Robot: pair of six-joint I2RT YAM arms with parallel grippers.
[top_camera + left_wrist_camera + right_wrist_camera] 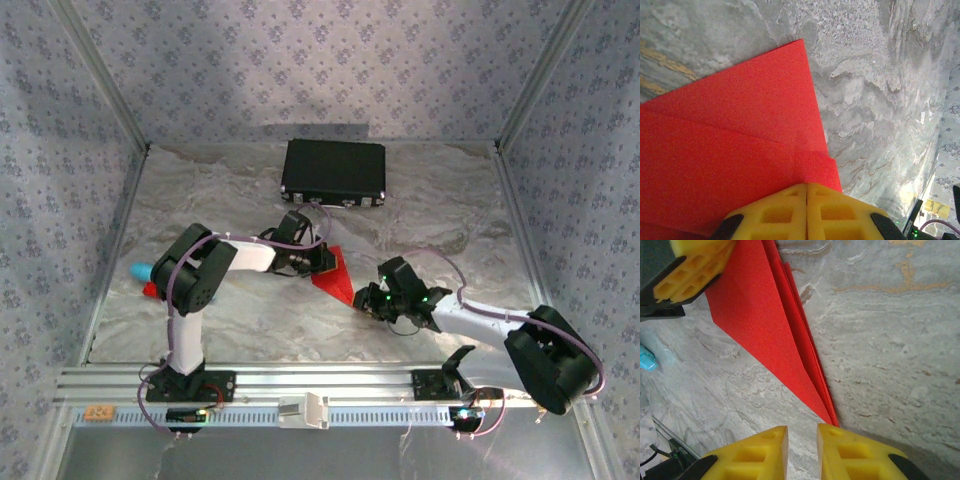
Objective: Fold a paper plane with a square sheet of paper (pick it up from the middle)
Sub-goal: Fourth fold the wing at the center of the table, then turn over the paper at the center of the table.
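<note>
The square sheet of paper is folded in layers into a slim red dart, the paper plane (337, 268) (740, 135) (765, 325), and lies flat on the marbled table with its sharp tip toward the right arm. My left gripper (318, 262) (806, 186) is shut, and its yellow fingertips (695, 267) rest on top of the wide end of the paper. My right gripper (362, 298) (802, 432) hovers just short of the pointed tip. Its jaws stand slightly apart with only bare table between them.
A black rectangular case (334, 170) lies at the back of the table. A small turquoise object (140, 270) (646, 360) sits at the left behind the left arm, with a red scrap (150, 290) beside it. Patterned walls enclose three sides.
</note>
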